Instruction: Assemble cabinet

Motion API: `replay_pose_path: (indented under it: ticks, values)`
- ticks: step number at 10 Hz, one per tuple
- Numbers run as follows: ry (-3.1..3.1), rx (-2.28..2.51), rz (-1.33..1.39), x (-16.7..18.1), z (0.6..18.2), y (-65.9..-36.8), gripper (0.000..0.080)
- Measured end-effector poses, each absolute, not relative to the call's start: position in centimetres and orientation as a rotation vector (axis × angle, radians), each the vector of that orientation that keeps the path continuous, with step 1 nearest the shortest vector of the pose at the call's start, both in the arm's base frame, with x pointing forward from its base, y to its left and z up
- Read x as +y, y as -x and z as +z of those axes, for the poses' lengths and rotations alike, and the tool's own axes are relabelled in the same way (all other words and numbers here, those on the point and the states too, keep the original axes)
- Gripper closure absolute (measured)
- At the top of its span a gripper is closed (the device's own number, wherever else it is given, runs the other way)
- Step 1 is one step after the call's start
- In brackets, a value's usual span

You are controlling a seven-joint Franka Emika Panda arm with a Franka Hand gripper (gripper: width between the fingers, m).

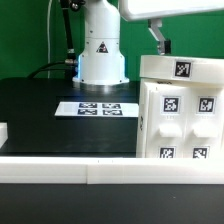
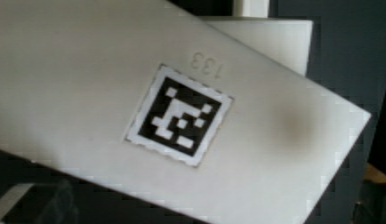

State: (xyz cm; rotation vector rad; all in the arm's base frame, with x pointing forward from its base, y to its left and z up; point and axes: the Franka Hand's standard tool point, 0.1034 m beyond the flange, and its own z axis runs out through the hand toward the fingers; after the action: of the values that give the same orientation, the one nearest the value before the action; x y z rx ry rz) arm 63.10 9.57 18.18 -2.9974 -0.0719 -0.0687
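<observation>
The cabinet (image 1: 178, 125) is a large white box at the exterior view's right, with raised tagged panels on its front. A white tagged slab (image 1: 185, 68) lies across its top. My gripper (image 1: 159, 45) comes down from the upper right, and a dark finger (image 1: 158, 40) reaches the slab's near-left edge. In the wrist view a white tagged surface (image 2: 190, 110) fills the frame very close up. My fingers are open.
The marker board (image 1: 95, 107) lies on the black table (image 1: 50, 120) in front of the robot base (image 1: 100, 55). A white rail (image 1: 90, 170) runs along the front edge. A small white piece (image 1: 3, 130) sits at the far left edge.
</observation>
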Motion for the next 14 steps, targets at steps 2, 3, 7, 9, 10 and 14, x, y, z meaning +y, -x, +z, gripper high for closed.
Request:
replay_pose_path:
  ticks: [2,3,7,9,10,14]
  values:
    - [2.987,-0.384,-0.075,9.6,17.9,-62.5,0.0002]
    - [2.970,-0.575,-0.078,9.5,17.7,-62.4,0.0002]
    - [2.831,-1.209,-0.092,8.8,17.1,-62.3,0.0002]
    - [2.778,-1.357,-0.090,8.3,16.9,-62.3,0.0002]
    - [2.794,-1.331,-0.093,8.2,16.6,-62.2,0.0002]
    - [2.825,-1.288,-0.101,8.2,15.7,-62.2,0.0002]
